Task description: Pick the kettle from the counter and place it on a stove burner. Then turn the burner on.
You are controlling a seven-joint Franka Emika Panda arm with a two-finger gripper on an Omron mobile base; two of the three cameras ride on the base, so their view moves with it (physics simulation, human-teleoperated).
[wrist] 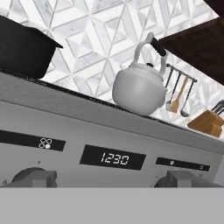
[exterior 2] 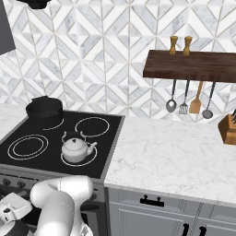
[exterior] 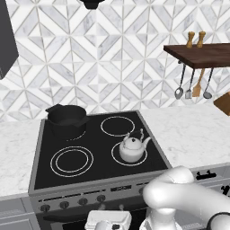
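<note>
The kettle (exterior: 131, 149) already sits on the front right stove burner (exterior: 116, 158), so turning the burner on is the step now. The gripper (exterior: 108, 222) is low by the knobs (wrist: 35, 177); next it must grab the right knob. I cannot tell how open the fingers are. I count 1 kettle, 1 black pot (exterior: 66, 119), 4 burners.

White-silver kettle (exterior: 132, 149) on the black glass cooktop (exterior: 45, 150), black pot (exterior: 66, 119), white grey-veined marble counter (exterior 2: 175, 152), dark wood shelf (exterior 2: 191, 65).
</note>
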